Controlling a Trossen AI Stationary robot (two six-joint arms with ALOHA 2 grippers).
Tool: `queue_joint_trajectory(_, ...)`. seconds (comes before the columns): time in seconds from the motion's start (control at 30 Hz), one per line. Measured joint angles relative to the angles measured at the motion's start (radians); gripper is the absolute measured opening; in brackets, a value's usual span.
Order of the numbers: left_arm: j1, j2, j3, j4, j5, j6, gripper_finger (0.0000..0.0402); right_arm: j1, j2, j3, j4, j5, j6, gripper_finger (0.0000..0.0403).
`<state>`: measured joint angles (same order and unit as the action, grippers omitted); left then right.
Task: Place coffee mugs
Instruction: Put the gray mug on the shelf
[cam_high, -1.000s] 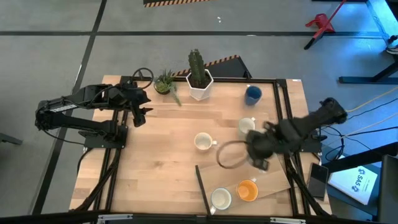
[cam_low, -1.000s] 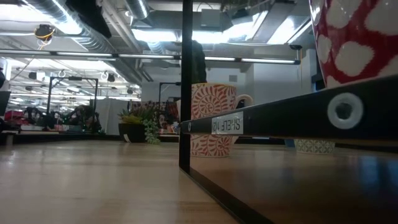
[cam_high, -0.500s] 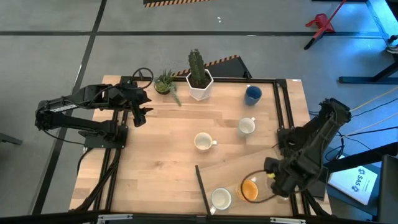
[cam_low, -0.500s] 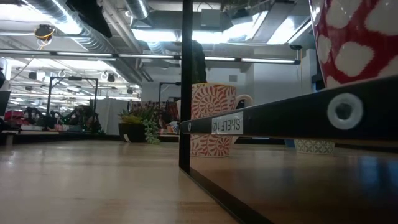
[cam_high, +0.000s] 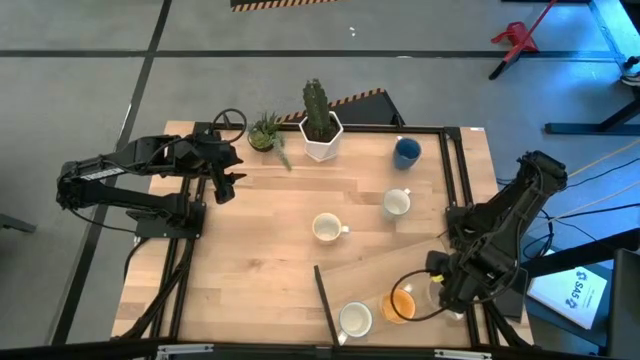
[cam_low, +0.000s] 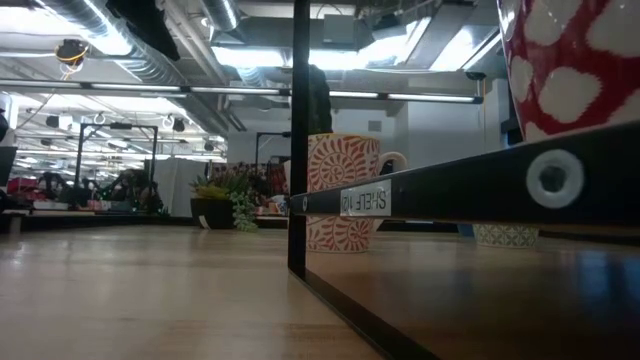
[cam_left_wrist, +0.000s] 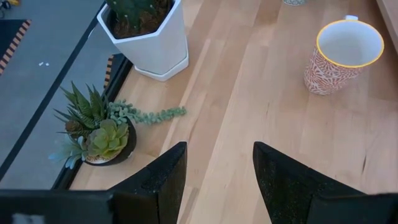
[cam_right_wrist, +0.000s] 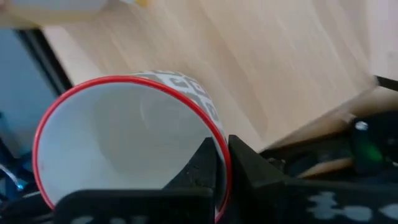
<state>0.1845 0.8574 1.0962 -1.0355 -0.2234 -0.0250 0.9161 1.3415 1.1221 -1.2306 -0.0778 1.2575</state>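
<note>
I have the right gripper at the lower right of the high view, beside the orange mug on the raised wooden shelf board. Its fingers are clenched across the rim of a red-rimmed, grey-patterned white mug: the right wrist view shows one finger inside the wall and one outside, the mouth facing the camera. That tells me the mug is roughly upright.

The left gripper waits at the upper left of the table, fingers spread and empty, near a small succulent in a dark pot and the white hexagonal cactus pot.

The other mugs sit apart: a dark blue one at upper right, a white one below it, a cream one with a yellow rim mid-table, and a white one at the bottom edge.

My reading is that these are glazed ceramic: stiff, fairly heavy, slick and chippable. A rim pinch lets the mug swing, so I would hold it level while lowering and keep clear of the orange neighbour.
</note>
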Motion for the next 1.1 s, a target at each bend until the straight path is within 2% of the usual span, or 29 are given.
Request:
queue_joint_trajectory(0.4,0.000,0.000,0.000,0.000,0.000,0.000,0.0179,0.000,0.000,-0.015,-0.012,0.013,-0.006,0.0000)
queue_joint_trajectory(0.63,0.000,0.000,0.000,0.000,0.000,-0.001,0.0179,0.000,-0.002,-0.060,0.082,0.005,0.002,0.0000)
queue_joint_trajectory(1.1,0.000,0.000,0.000,0.000,0.000,0.000,0.0179,0.000,0.000,-0.063,0.039,0.003,0.051,0.0018)
